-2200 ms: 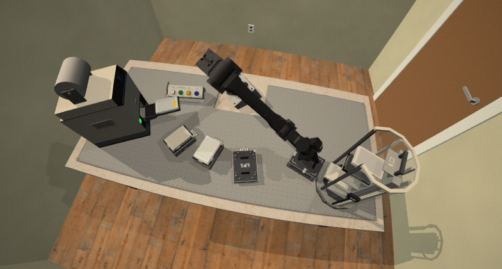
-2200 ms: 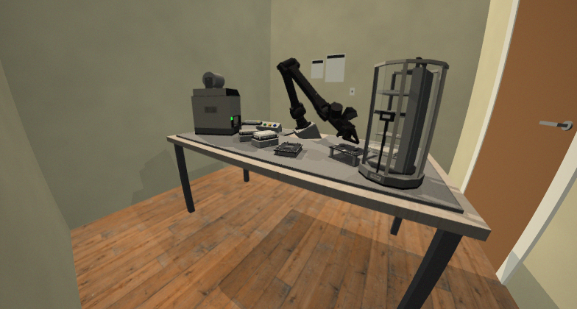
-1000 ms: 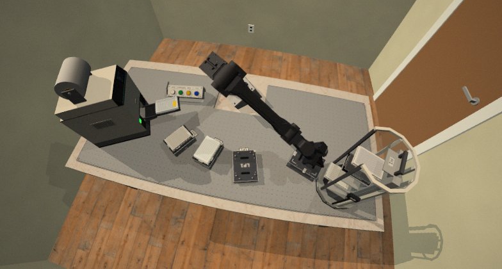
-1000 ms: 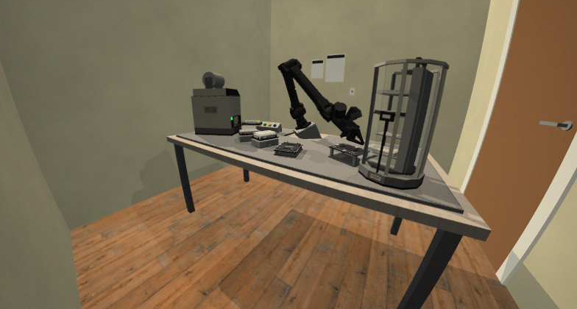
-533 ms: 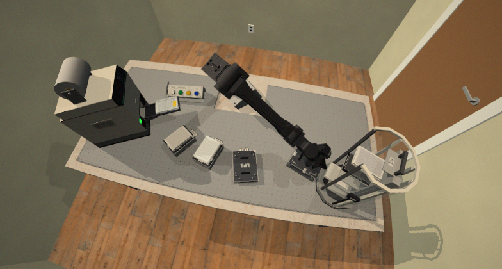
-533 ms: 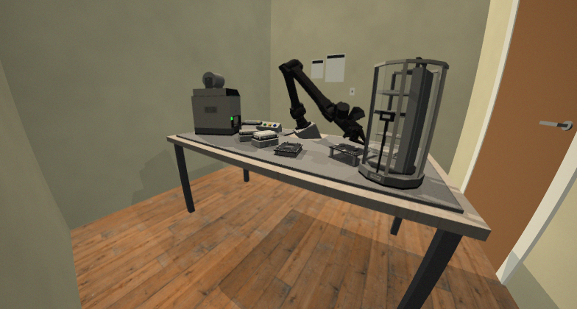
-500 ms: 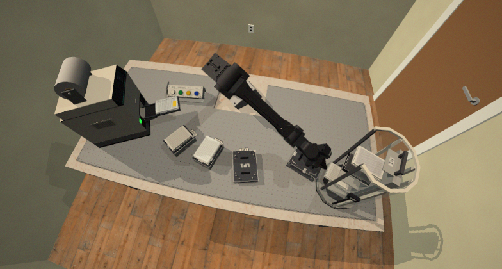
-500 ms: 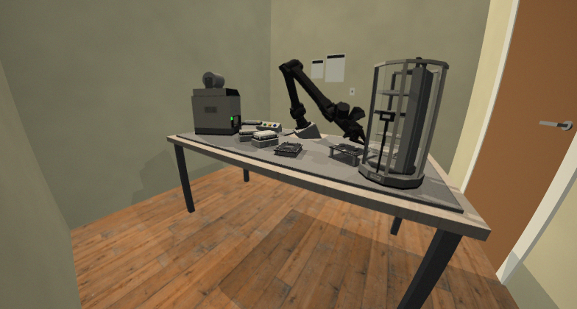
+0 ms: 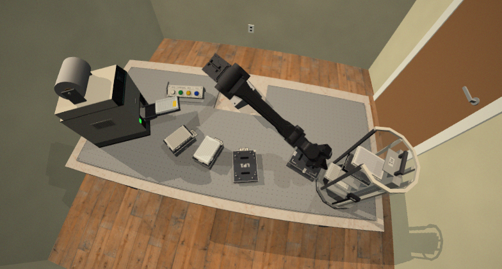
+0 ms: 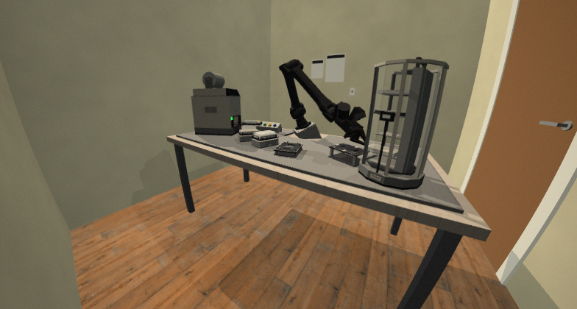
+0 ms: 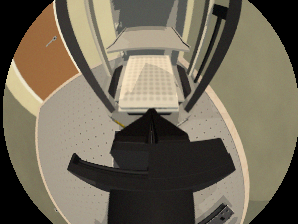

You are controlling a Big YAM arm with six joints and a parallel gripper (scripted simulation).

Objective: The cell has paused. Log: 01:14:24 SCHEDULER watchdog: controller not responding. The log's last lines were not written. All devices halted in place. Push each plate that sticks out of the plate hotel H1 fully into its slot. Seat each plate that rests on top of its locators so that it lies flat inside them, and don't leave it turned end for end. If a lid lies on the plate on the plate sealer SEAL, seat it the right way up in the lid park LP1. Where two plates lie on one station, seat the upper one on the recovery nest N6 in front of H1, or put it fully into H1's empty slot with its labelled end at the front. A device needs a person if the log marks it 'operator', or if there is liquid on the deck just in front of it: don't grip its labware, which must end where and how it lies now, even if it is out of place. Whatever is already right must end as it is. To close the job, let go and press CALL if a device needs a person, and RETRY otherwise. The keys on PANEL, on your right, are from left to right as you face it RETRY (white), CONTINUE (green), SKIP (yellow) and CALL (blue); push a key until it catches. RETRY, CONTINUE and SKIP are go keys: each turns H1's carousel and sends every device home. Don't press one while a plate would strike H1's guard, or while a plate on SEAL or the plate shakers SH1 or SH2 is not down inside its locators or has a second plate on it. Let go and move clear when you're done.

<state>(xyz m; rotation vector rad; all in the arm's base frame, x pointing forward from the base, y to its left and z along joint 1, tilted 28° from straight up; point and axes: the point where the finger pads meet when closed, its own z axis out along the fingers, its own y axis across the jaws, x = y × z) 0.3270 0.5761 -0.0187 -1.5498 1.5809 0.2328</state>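
Observation:
My gripper [image 9: 321,166] is shut and empty, low over the deck at the front of the plate hotel H1 [image 9: 367,169]. In the wrist view the closed fingertips [image 11: 152,117] sit at the near end of a white well plate [image 11: 149,82] that lies in a low slot between the guard posts. From above, this plate [image 9: 331,172] reaches to the guard's edge. Another plate [image 9: 367,160] lies in a higher slot. The recovery nest N6 [image 9: 301,163] is empty, under my wrist. The lid park LP1 [image 9: 244,166] is empty.
The sealer SEAL [image 9: 102,105] holds a plate [image 9: 166,105] on its tray. Two shakers carry plates [image 9: 179,138] [image 9: 208,149]; the left one looks askew. PANEL [image 9: 185,91] with its coloured keys stands at the back. H1's guard [image 10: 404,121] is tall.

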